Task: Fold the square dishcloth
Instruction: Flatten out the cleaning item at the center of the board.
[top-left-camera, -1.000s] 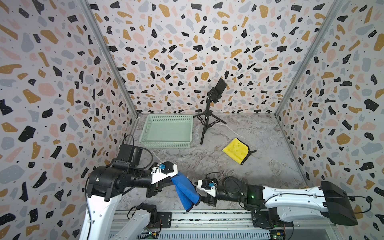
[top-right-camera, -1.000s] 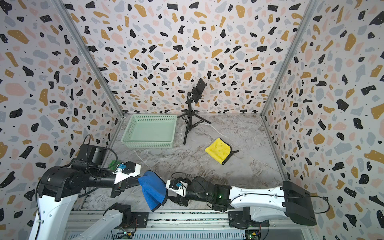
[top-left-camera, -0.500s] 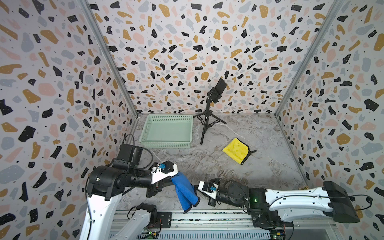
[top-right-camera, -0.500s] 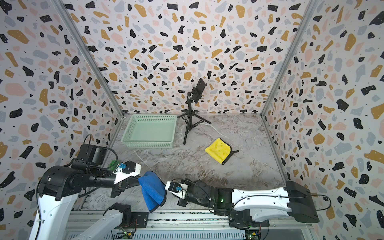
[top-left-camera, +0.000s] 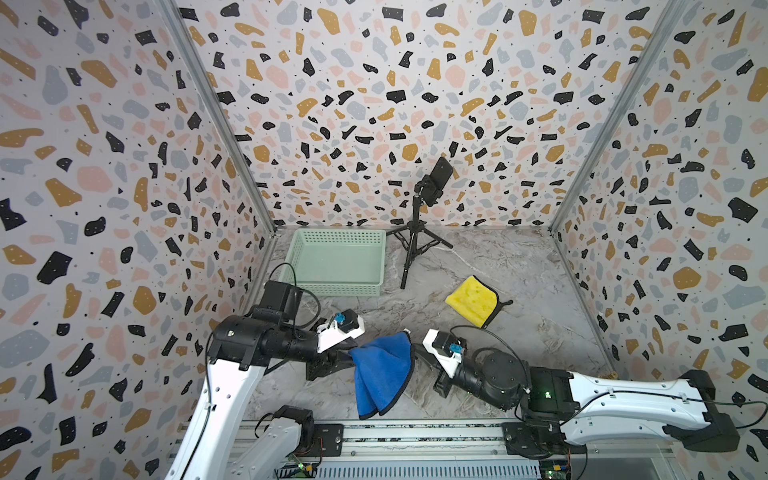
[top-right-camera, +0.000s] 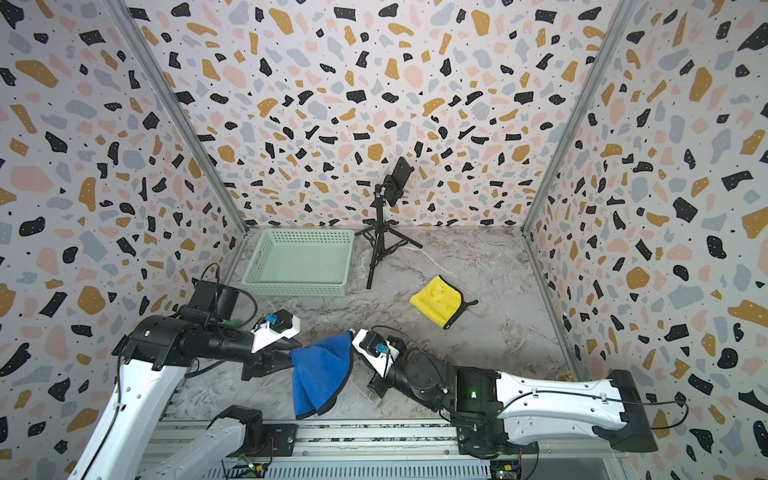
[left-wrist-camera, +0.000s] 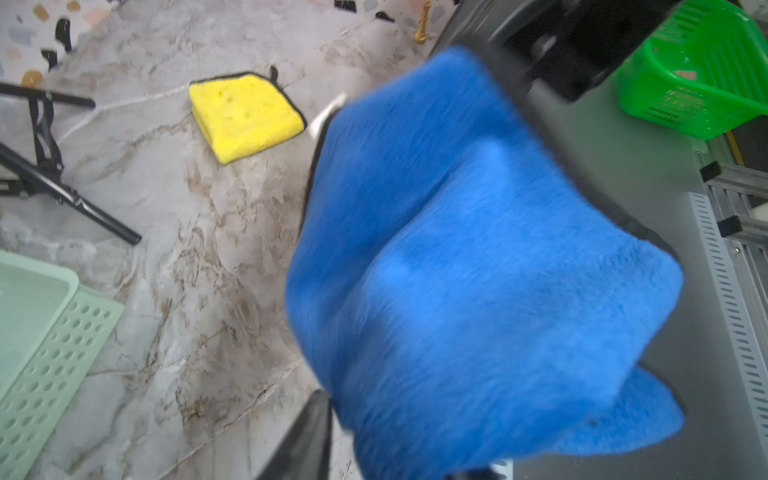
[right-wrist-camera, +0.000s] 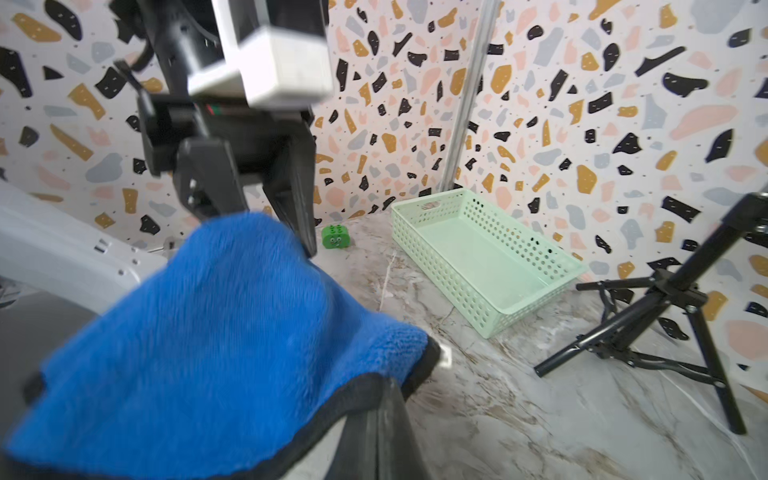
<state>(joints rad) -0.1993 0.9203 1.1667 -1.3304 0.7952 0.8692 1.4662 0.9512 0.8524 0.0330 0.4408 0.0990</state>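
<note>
**Blue dishcloth hanging between the two arms, gripped on one side only**

The mint-green basket (top-left-camera: 338, 288) is standing at the far left of the marbled surface (top-left-camera: 519, 328), against the wall, and it is showing only its bare bottom. In the left wrist view a second, bright green basket (left-wrist-camera: 698, 83) is appearing beyond the edge of the surface. Something small and pale is lying inside it, but I cannot tell what it is.

The right gripper (top-left-camera: 417, 352) is keeping its jaws clenched on the black-bound hem of the dishcloth (top-left-camera: 382, 374), at the upper corner. In the right wrist view the hem is running straight into the dark jaw.

The left gripper (top-left-camera: 345, 358) is holding its jaws released and clearly spread. Its two dark fingers (right-wrist-camera: 293, 187) are standing apart just behind the top fold of the cloth. The fold is hiding one fingertip, so I cannot tell whether the cloth is resting on it.

The dishcloth itself is hanging in loose folds between the two arms, above the front part of the surface, with its lower corners pointing toward the front rail.

A folded yellow cloth (top-left-camera: 473, 300) is lying farther back on the right, well apart. A black tripod (top-left-camera: 415, 249) is standing just beside the mint basket, and a small green toy block (right-wrist-camera: 336, 237) is sitting near the left wall.
</note>
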